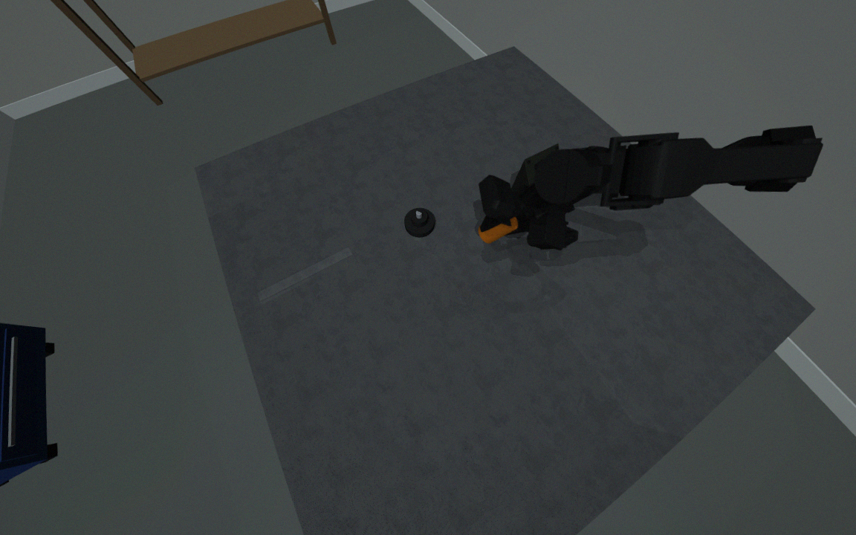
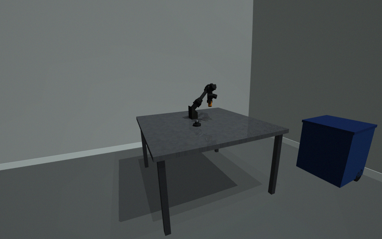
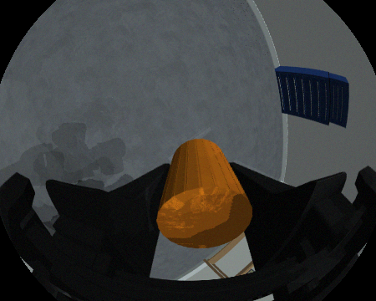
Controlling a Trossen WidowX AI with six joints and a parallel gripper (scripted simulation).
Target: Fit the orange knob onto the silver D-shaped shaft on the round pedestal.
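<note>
My gripper [image 1: 504, 223] is shut on the orange knob [image 1: 496, 229] and holds it in the air above the table, pointing roughly downward. The knob also shows in the exterior view [image 2: 209, 103] and fills the middle of the wrist view [image 3: 205, 203], between the dark fingers. Its end face looks closed there; I cannot see a hole. The black round pedestal [image 1: 420, 223] with the short silver shaft [image 1: 420, 214] stands on the table to the left of the knob, apart from it. It also shows in the exterior view [image 2: 197, 123]. The pedestal is out of the wrist view.
The arm's base [image 2: 192, 112] stands at the back of the dark grey table [image 2: 207, 130]. A blue cabinet [image 2: 335, 148] stands on the floor to the right of the table. A wooden shelf [image 1: 218, 36] stands by the far wall.
</note>
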